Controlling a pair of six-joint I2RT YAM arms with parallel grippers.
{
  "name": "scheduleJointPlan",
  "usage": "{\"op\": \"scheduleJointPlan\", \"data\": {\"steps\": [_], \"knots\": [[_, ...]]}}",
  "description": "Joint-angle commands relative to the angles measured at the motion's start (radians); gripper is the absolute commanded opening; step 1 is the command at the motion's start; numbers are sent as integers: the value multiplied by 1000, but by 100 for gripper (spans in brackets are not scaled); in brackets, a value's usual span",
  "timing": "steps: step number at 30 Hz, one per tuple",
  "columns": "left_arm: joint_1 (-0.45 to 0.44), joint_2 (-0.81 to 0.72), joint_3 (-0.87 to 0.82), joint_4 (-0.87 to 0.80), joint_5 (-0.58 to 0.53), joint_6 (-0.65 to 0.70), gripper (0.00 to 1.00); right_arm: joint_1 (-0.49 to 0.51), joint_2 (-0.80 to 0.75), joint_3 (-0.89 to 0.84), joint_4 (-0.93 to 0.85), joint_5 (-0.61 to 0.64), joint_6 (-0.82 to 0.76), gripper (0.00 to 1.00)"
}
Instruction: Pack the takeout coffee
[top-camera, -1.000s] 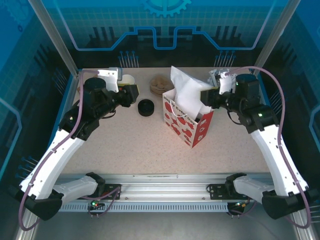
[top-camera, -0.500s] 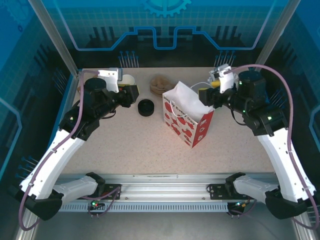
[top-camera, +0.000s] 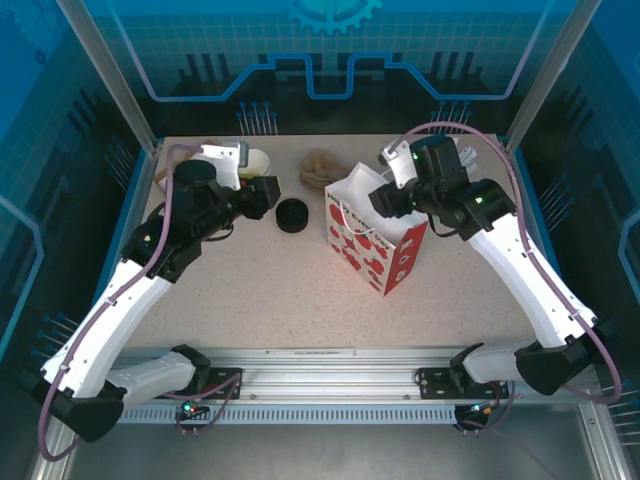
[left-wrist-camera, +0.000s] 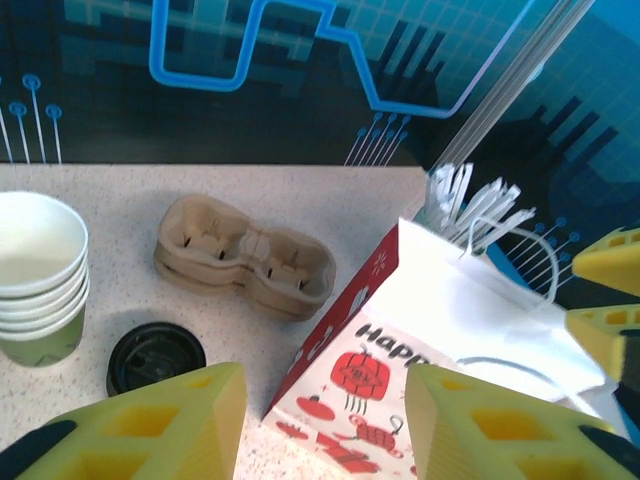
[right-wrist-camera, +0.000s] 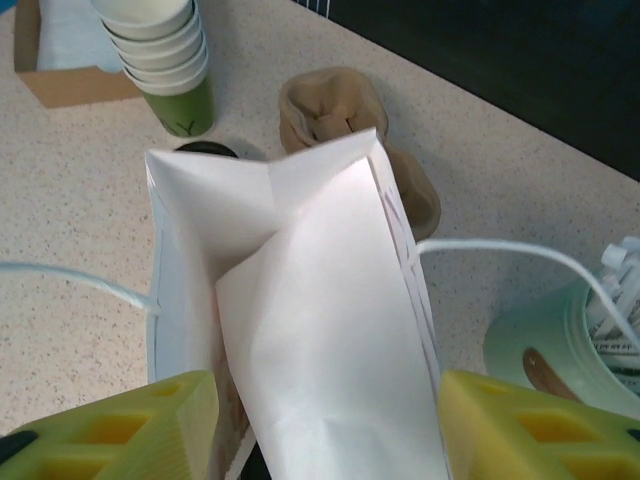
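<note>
The takeout coffee is hidden. A red-and-white paper bag (top-camera: 375, 245) stands mid-table with its mouth up; only a dark sliver shows deep inside it in the right wrist view. My right gripper (top-camera: 385, 200) hovers open over the bag's top, its yellow fingers (right-wrist-camera: 150, 425) on either side of the folded white paper (right-wrist-camera: 320, 300) without pinching it. My left gripper (top-camera: 262, 195) is open and holds nothing, left of the bag beside the black lids (top-camera: 292, 215). From the left wrist the bag (left-wrist-camera: 400, 350) lies ahead of the left gripper (left-wrist-camera: 325, 430).
A stack of lidless green cups (left-wrist-camera: 35, 270) stands at the back left, with a brown pulp cup carrier (top-camera: 320, 168) behind the bag. A pale green tub of white cutlery (right-wrist-camera: 560, 350) sits right of the bag. A cardboard box (right-wrist-camera: 60, 60) lies beyond the cups.
My right gripper let go of the bag's raised white top and opened, then swung left over the bag's mouth. The tall flap dropped down. The left arm barely moved.
</note>
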Motion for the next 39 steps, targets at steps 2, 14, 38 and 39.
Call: {"op": "scheduleJointPlan", "data": {"steps": [2, 14, 38, 39], "knots": [[-2, -43, -120, 59, -10, 17, 55, -9, -133, -82, 90, 36, 26, 63], [111, -202, -603, 518, -388, 50, 97, -390, -335, -490, 405, 310, 174, 97], [450, 271, -904, 1197, -171, 244, 99, -465, -78, -1094, 1256, 82, 115, 100], [451, 297, -911, 1237, -165, 247, 99, -459, -75, -1107, 1289, 87, 104, 100]]}}
